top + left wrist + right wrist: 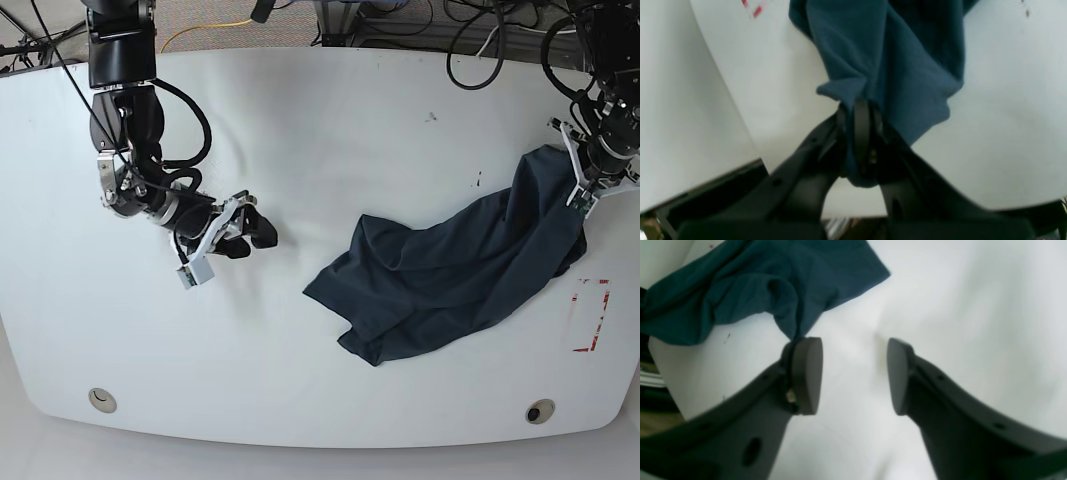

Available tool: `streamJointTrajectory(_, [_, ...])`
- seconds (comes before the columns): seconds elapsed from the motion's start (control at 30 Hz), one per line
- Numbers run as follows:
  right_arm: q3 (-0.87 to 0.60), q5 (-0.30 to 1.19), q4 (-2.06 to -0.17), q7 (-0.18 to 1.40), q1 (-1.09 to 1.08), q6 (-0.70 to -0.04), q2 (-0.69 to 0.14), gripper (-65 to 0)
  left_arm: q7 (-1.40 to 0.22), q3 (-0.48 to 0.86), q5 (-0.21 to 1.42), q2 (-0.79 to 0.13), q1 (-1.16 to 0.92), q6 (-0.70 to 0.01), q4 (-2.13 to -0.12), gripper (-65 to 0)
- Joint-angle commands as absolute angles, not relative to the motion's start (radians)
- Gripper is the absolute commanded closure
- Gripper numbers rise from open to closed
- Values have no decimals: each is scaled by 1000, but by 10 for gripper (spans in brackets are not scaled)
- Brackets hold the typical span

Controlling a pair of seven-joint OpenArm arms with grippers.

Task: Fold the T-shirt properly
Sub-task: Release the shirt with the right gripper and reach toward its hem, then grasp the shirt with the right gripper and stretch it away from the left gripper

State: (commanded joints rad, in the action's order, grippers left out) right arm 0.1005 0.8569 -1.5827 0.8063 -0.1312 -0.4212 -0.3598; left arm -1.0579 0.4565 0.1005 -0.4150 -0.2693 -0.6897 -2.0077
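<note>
My arms are black, jointed segments with black cables looped along them. My right gripper (855,375) has two dark grey curved fingers, each ending in a flat, rounded matte pad (806,375); oval holes pierce the finger arms, and a small brass-coloured screw sits behind one pad. A small white block is mounted near that wrist. My left gripper (860,133) has matching black fingers

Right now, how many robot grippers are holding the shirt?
1. The left gripper is shut on the T-shirt near the table's far right edge; the right gripper hangs open, empty, left of it.
</note>
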Motion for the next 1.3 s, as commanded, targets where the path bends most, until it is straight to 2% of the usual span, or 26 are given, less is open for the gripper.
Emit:
streamJointTrajectory(0.1, [189, 800, -1586, 805, -174, -421, -355, -358, -1058, 456, 99, -415, -269, -690, -2002, 0])
streamJointTrajectory(0.17, [274, 760, -1589, 805, -202, -423, -331, -358, -1058, 458, 99, -415, -271, -690, -2002, 0])
streamJointTrajectory(0.4, [429, 568, -1541, 780, -292, -423, -242, -358, -1058, 469, 99, -415, -272, -690, -1998, 0])
streamJointTrajectory(0.67, [544, 271, -1511, 734, -352, -424, -127, -360, -1058, 469, 99, -415, -272, -690, -1997, 0])
streamJointTrajectory(0.73, [545, 225, -1474, 723, -375, -449, -96, -358, -1058, 469, 99, -415, -272, -690, -1997, 0])
streamJointTrajectory(0.83, [542, 179, -1386, 670, -390, -519, -53, -358, -1058, 469, 99, -414, -272, -688, -1997, 0])
streamJointTrajectory(0.93, [542, 150, -1308, 619, -410, -545, -25, -358, -1058, 467, 99, -414, -272, -688, -1997, 0])
streamJointTrajectory(1.1, [544, 140, -1171, 555, -449, -549, 12, -358, -1058, 467, 99, -414, -272, -688, -1997, 0])
streamJointTrajectory(1.3, [542, 147, -1150, 544, -455, -549, -13, -358, -1058, 466, 99, -414, -272, -688, -1995, 0])
